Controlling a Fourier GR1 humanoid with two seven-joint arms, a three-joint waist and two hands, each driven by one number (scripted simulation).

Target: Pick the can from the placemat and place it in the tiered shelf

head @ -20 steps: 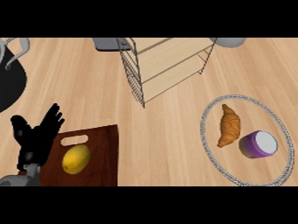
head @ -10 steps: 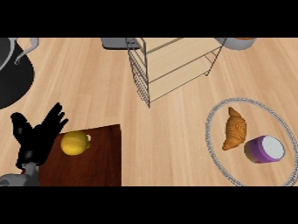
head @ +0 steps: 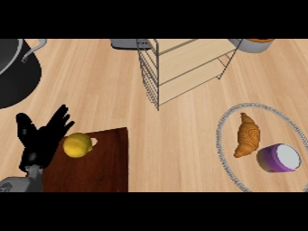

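1 purple can (head: 279, 158) lying on the round placemat (head: 227, 122) beside a croissant (head: 247, 135), my left hand (head: 41, 137) fingers spread, unchanged beside the lemon (head: 77, 145), tiered shelf (head: 186, 65) now slightly further right.

Kitchen: wooden counter (head: 183, 126), black pot (head: 3, 76), croissant (head: 247, 135).
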